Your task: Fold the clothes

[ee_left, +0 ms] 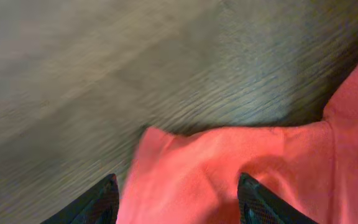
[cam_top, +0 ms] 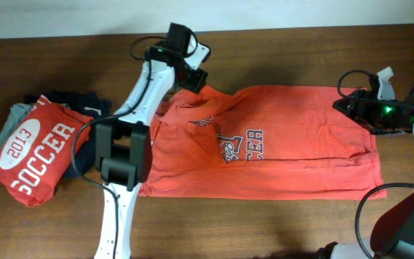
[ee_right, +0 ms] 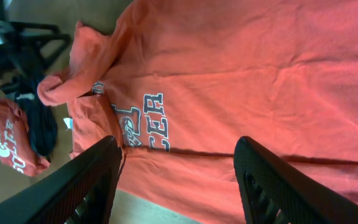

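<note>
Left pincer: jaws apart, nothing clamped. A rounded fold of the orange-red T-shirt lies directly beneath and between them, with bare bench ahead of the tips.

Right pincer: jaws wide, empty, above the shirt's hem end; the creased chest print lies ahead of it.

The shirt is spread on the bench between both pincers. A folded red shirt and dark garments lie beyond the left pincer, apart from the T-shirt.

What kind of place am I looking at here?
Likely a robotics lab bench for laundry folding: a left arm and right arm at a wooden table, an orange T-shirt spread out, folded clothes stacked aside.
</note>
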Robot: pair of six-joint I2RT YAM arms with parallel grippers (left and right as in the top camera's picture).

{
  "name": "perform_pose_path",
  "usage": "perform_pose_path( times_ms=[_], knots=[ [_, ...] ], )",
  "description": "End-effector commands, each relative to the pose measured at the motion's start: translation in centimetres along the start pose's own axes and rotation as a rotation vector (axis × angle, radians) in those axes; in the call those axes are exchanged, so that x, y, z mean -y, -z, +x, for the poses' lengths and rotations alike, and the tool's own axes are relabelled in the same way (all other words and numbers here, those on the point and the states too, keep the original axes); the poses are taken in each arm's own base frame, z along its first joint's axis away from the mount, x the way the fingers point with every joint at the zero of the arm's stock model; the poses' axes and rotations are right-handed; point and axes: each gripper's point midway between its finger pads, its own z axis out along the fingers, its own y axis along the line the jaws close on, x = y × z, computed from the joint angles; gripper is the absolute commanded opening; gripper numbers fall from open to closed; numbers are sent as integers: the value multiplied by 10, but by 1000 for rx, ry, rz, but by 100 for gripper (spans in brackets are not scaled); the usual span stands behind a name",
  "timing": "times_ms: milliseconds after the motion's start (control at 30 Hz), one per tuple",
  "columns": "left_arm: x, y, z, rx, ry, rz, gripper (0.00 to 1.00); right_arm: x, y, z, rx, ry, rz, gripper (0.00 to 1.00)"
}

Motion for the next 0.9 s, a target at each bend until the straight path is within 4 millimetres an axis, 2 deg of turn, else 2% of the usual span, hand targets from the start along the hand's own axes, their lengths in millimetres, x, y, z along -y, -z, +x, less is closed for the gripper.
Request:
perform_pose_path(
  times_ms=[0,167,333,467,567,633,733,867],
  knots=[
    [5,-17,2,4,-31,41,61,-5,6,-3,18,32,5,61],
    [12,-23,-3,31,-60,75,60,-5,6,-3,18,32,5,61],
    [13,-39,13,-16,-45,90,59,-5,6,-3,18,32,5,61],
    [15,-49,23,-49,-39,100,44,-5,6,-3,18,32,5,61],
    [14,-49,21,-41,-41,97,16,-5,6,-3,18,32,5,61],
    [13,-44,14,-23,-45,92,1,-5,6,-3,18,32,5,61],
    [10,-31,-7,25,-56,72,1,-5,6,-3,18,32,4,61],
    [6,7,-54,145,-85,41,1,-5,6,-2,15,29,4,61]
  ],
)
